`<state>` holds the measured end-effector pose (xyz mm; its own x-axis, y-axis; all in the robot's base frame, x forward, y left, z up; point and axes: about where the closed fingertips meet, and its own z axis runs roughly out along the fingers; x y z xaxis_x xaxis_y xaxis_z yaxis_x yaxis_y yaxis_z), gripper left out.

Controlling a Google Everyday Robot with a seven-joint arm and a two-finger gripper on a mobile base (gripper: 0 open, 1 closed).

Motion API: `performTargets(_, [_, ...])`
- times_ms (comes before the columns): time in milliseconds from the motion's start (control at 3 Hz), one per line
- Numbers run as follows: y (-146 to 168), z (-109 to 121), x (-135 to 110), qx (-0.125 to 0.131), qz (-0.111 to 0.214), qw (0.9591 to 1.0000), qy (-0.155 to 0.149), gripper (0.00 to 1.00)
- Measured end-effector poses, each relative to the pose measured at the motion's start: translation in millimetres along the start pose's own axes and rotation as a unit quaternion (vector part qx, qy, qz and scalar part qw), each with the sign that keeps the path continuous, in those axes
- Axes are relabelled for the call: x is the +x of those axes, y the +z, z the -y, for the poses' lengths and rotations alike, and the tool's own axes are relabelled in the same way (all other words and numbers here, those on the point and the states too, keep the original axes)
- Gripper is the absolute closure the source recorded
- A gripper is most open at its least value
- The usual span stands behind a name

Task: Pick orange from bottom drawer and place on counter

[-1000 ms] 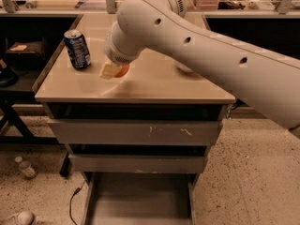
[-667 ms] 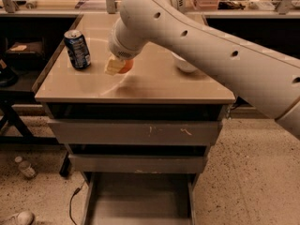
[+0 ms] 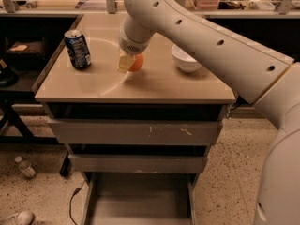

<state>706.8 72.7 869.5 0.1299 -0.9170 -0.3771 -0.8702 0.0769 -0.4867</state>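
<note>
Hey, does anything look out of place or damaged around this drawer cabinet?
The bottom drawer stands pulled open, and the top drawer front shows pale scuffs. A small bottle lies on the floor at left. The gripper is at the orange above the counter; nothing looks spilled.

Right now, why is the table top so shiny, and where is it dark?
Camera view: warm light gleams off the glossy counter, lighting a pale curved arc beside the soda can; the gripper hangs low over the counter, right at the orange; the gaps above the drawer fronts look nearly black; the open bottom drawer is dim grey.
</note>
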Motion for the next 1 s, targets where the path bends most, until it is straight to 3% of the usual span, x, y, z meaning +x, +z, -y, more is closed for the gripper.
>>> performTargets(667, [19.8,-7.0,27.8,-0.062,-0.025,0.9977,-0.003,1.00])
performTargets(1000, [17.5,-5.6,26.8,-0.063,-0.025,0.9977,-0.003,0.82])
